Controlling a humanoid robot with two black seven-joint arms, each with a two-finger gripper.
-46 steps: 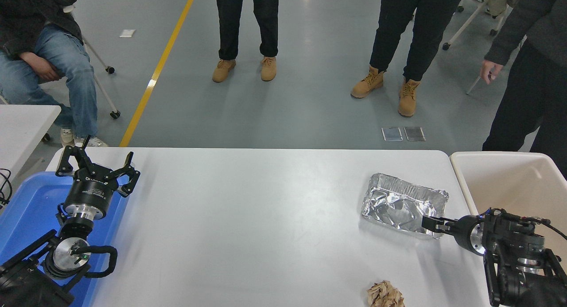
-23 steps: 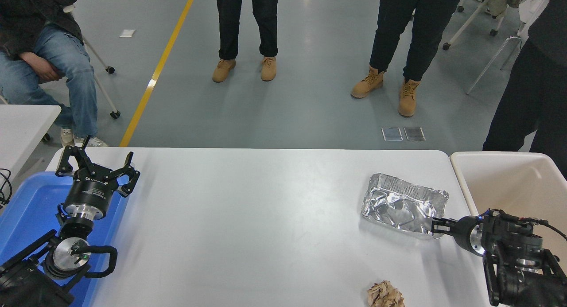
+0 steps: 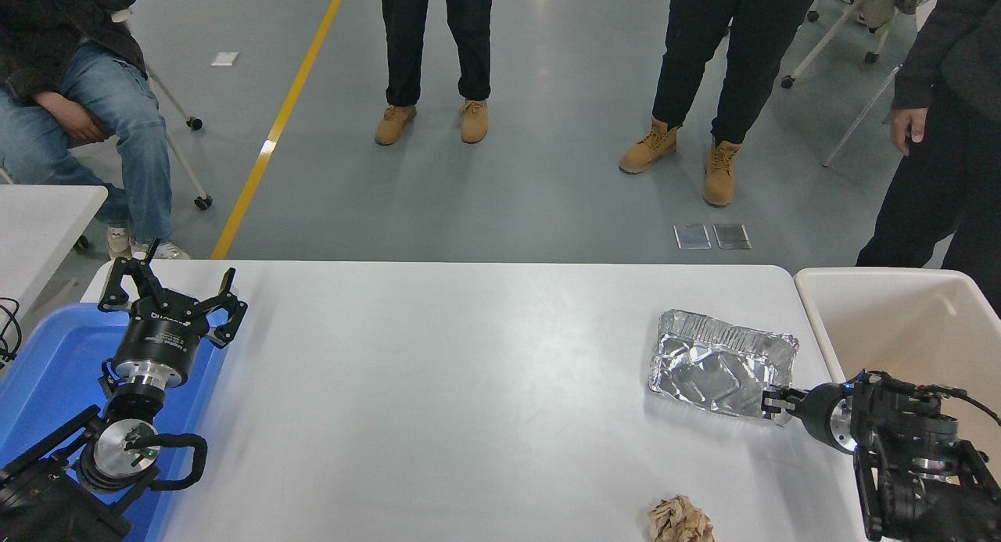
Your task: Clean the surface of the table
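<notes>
Basically the table surface [image 3: 469, 385] fills the lower middle of view, white, rounded far corners. Foil tray [image 3: 721, 362] sits on its right part; right gripper [image 3: 774, 405] is pinched closed on the tray's near right corner. Crumpled brown paper [image 3: 680, 520] lies at the near edge. Beige bin [image 3: 899, 315] just right of the table. Left gripper [image 3: 168, 296] parked lower left over a blue tray [image 3: 47, 354], fingers spread wide.

Only a foil tray [image 3: 721, 362] and paper wad [image 3: 680, 520] obstruct the table surface [image 3: 438, 401].
</notes>
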